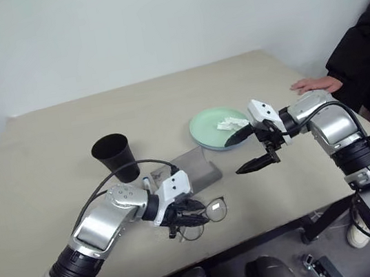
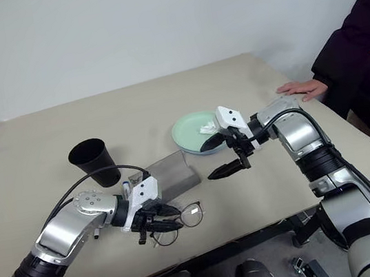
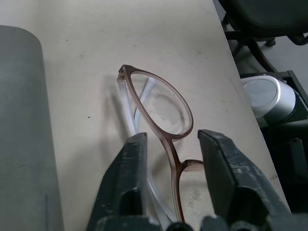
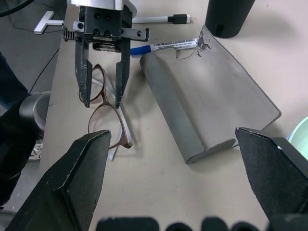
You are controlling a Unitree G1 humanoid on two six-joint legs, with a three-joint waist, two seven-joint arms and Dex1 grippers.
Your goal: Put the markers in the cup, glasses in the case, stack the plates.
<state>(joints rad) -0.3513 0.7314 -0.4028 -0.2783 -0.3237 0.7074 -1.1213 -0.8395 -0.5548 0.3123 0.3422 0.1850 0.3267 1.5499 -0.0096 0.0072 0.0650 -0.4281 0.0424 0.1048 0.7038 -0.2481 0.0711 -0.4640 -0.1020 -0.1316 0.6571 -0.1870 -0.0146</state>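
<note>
Matt beige table (image 1: 66, 135), matt black plastic cup (image 1: 115, 156), grey felt-like case (image 4: 211, 96), glossy translucent brown plastic glasses (image 3: 159, 108), smooth mint plastic plate (image 1: 204, 127) under crumpled, probably paper tissue (image 1: 228, 123), glossy white marker barrel (image 4: 168, 45).

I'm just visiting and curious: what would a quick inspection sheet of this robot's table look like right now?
Surface: beige table, mostly bare.
Job's things: glasses lying flat near the front edge; grey case closed beside them; black cup upright; blue-capped marker and black-capped marker lying to the left of the case; mint green plate stacked on a blue plate.
Clutter: crumpled white tissue on the plate.
Hands: left hand straddling the glasses' bridge, fingers not yet touching; right hand open, empty, above the table.
Cables: black cable looping along the left arm.
Surroundings: person's hand resting on the table's far right edge.
</note>
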